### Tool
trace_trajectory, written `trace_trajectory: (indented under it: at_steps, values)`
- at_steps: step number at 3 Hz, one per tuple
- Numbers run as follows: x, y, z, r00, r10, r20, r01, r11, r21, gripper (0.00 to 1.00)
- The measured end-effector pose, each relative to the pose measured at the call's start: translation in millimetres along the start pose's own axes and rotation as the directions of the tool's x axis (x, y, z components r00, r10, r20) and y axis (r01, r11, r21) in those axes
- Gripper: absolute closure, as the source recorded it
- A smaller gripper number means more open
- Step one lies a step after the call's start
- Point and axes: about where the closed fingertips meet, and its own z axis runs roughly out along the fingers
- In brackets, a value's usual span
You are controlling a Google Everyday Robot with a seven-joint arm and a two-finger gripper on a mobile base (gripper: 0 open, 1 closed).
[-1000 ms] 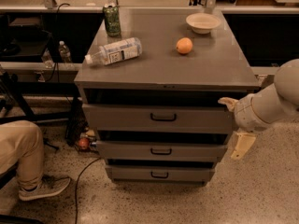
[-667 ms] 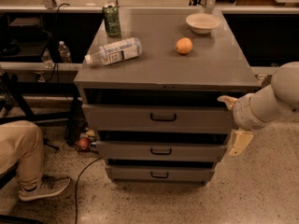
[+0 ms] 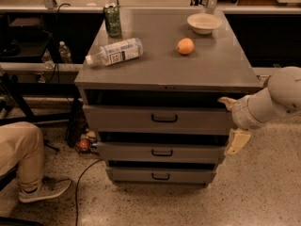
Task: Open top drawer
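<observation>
Camera view | jaws at top drawer (image 3: 127,119) right edge | speckled floor (image 3: 254,192)

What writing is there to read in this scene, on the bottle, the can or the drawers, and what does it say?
No text here can be read.
Label of the bottle lying on the cabinet: dark print, too blurred to read.
The green can: markings too blurred to read.
Front of the top drawer: no text.
The gripper, at that drawer's right end: no markings visible.
</observation>
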Motion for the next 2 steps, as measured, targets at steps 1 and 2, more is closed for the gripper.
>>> trace_trajectory:
  at_steps: [1,2]
  values:
    - [2.2,-10.2,11.5,1.0,-0.004,0.021,0.004,1.0,0.004,0.0]
    - [1.3,-16.6,17.1,0.999,-0.011,0.036,0.01,0.9999,0.007,0.0]
